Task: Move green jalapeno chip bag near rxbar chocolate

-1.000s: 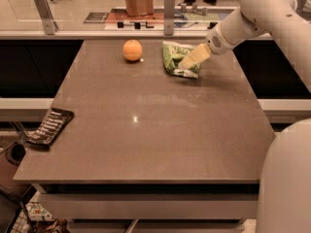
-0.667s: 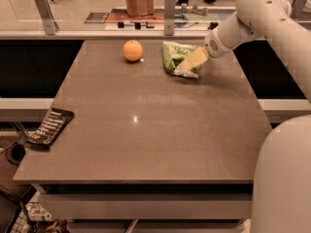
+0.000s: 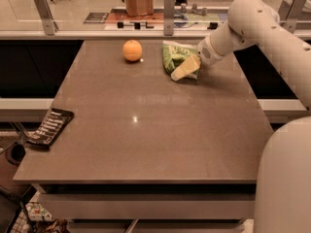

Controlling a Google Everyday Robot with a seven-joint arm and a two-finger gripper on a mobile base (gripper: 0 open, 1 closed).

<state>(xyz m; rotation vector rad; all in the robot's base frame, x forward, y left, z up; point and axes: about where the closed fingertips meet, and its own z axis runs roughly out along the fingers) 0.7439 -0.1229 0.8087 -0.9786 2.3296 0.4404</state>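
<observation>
The gripper (image 3: 186,68) is set at the green jalapeno chip bag (image 3: 173,55) — its grip cannot be told. The rxbar chocolate (image 3: 50,126) is seen well apart, front-left of the bag.

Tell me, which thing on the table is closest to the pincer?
The green chip bag: the pincer is right at it. The orange and black bar lie apart.

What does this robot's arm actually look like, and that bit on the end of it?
The arm is smooth and white, built of thick rounded tube sections with a bulbous joint between them. No cables or markings show on it. It narrows at the wrist to the gripper, a pale cream, wedge-shaped piece, which is at the green jalapeno chip bag on the far side of the table.
</observation>
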